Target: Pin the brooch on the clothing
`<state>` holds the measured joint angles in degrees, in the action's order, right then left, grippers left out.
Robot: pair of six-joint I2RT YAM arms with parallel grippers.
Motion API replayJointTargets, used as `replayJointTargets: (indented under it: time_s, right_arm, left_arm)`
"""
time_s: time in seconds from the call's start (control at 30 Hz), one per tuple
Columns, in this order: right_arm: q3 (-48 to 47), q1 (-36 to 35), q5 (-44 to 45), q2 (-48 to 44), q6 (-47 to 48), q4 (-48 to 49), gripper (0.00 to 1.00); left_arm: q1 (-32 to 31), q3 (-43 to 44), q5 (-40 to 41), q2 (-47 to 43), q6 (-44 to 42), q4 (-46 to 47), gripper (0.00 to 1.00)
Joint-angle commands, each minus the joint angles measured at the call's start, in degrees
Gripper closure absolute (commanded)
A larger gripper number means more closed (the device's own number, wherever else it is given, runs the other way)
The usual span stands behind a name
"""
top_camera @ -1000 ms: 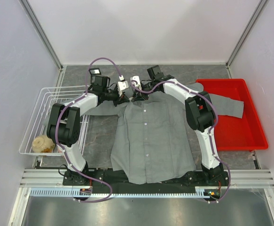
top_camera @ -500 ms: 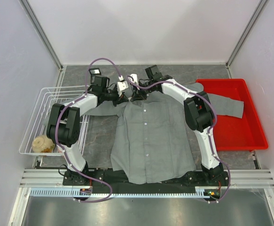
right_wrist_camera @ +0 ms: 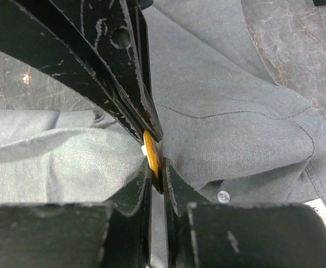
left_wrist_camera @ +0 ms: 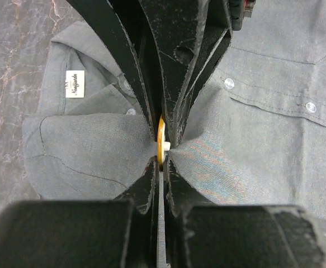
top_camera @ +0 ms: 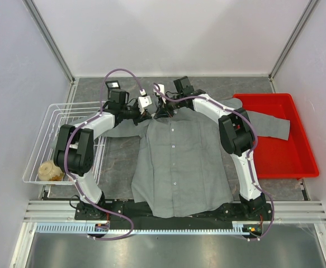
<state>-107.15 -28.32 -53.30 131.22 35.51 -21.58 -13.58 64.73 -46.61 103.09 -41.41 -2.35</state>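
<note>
Both grippers meet over the collar end of the large grey button-front shirt (top_camera: 179, 162), which lies spread flat on the grey marbled surface (top_camera: 118, 162). The tiny orange-gold brooch (left_wrist_camera: 161, 137) stands edge-on between them, with shirt cloth puckered up against it on both sides. The left gripper (left_wrist_camera: 160, 163) is squeezed fully together on the brooch's rim. The right gripper (right_wrist_camera: 157, 170) is closed almost as far on the same disc from the opposite side. A small white neck label (left_wrist_camera: 75, 84) lies near the pinch.
</note>
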Motion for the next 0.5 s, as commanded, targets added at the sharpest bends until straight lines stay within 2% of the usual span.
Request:
replayJointTargets:
  time_s: [0.0,0.33,0.47]
  right_arm:
    - [-0.07,1.33,0.04,-0.52,-4.30,12.35,0.94]
    - [-0.34,1.25,2.85,0.00,-6.94,13.94,1.00]
    - [0.19,1.59,2.07,-0.35,-7.21,13.94,0.89]
  left_arm:
    - [-1.27,-1.54,-5.60,-3.42,-1.48,-1.17,0.98]
    - [-1.27,-1.45,-5.86,-3.51,-2.36,-2.57,0.98]
    - [-1.18,-1.19,-5.95,-3.42,-2.80,-3.10,0.98]
